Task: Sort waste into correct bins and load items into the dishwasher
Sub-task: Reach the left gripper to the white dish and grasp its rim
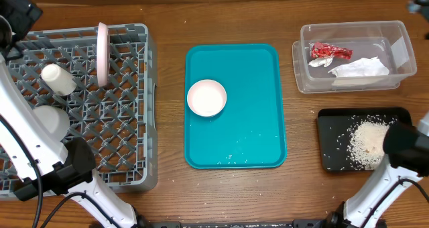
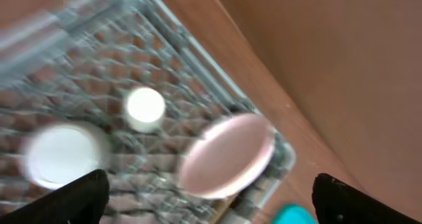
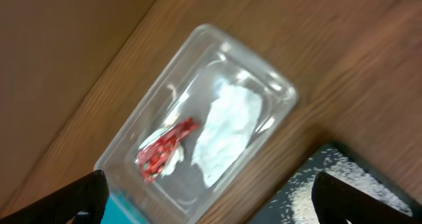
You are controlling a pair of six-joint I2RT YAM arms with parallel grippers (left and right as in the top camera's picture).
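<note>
Left gripper (image 2: 211, 201): fingers wide apart, empty, above the grey lattice rack (image 2: 191, 72). Right gripper (image 3: 211, 201): fingers likewise apart, empty, over the clear bin (image 3: 178, 79).

Your likely next item is the smooth white bowl (image 1: 206, 97) on the teal tray (image 1: 255, 121), frame centre. The pink plate (image 1: 102, 53) stands on edge between tines, presumably for washing. The crinkled red wrapper (image 1: 330, 51) and soft tissue (image 1: 360, 68) lie in the bin. Loose rice (image 1: 369, 144) is at lower right.

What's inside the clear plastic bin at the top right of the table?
The clear bin holds a crumpled red wrapper on its left side and a white paper beside it to the right. Anything beneath the paper is covered and cannot be seen.
</note>
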